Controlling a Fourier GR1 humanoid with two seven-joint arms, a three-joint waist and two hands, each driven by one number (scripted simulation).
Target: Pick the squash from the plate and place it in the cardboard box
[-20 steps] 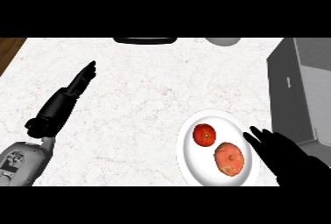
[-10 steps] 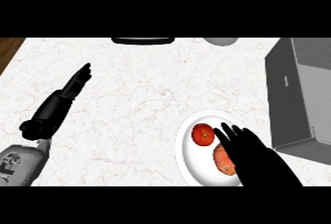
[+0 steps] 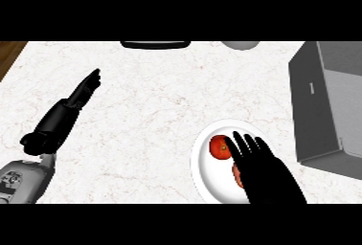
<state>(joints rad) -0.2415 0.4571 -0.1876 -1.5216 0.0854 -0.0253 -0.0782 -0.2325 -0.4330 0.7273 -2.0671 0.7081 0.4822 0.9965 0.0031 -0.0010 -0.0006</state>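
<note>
Squash (image 3: 237, 176): on plate (image 3: 206, 168), near desk's front-right edge, mostly hidden under right hand (image 3: 263, 165), fingers straight and spread, not visibly curled round it. Long axis unclear. Tomato-like item (image 3: 220, 147) beside fingertips. Box (image 3: 332, 105): right edge. Left hand (image 3: 83, 90): open, well apart.

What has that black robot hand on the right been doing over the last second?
The right robot hand slid leftward over the plate and now covers most of the nearer red item, fingers straight, nothing gripped. The left robot hand, farther red item and box stayed put.
</note>
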